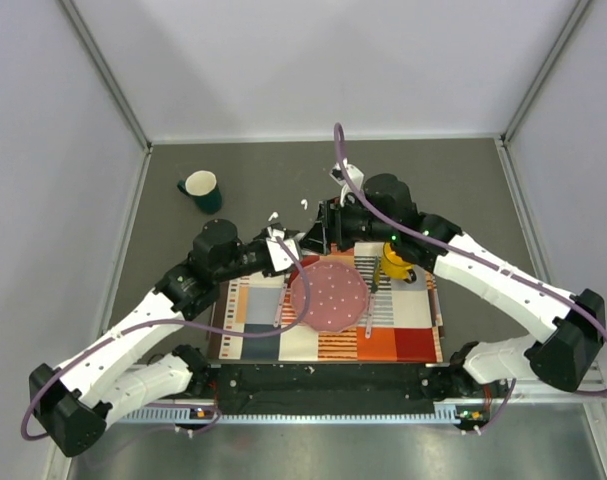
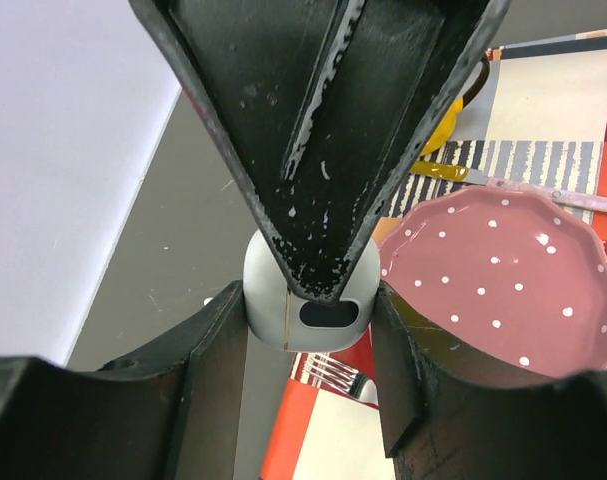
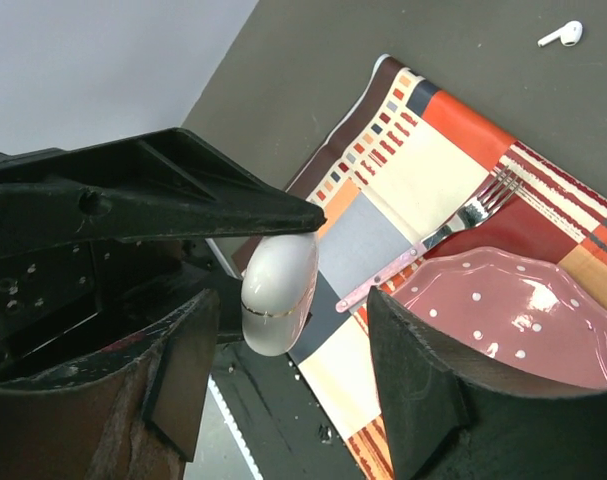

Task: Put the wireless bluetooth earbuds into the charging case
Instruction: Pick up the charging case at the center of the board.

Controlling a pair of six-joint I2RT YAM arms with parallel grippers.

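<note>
The white charging case [image 2: 273,300] is pinched between my left gripper's [image 2: 309,305] two fingers and held in the air over the mat's back edge. It also shows in the right wrist view [image 3: 280,292], with a thin seam round it and its lid down. My right gripper [image 3: 293,390] is open, its jaws standing either side of the case without touching it. One of its fingers [image 2: 323,130] crosses the left wrist view. In the top view the two grippers [image 1: 283,250] [image 1: 318,232] meet. Two white earbuds [image 1: 274,216] [image 1: 306,203] lie on the grey table behind them; one shows in the right wrist view [image 3: 561,35].
A striped placemat [image 1: 403,340] holds a pink dotted plate [image 1: 328,295], a fork [image 1: 278,300], a pink-handled utensil [image 1: 370,305] and a yellow mug [image 1: 395,265]. A teal mug [image 1: 200,190] stands at the back left. White walls close in three sides.
</note>
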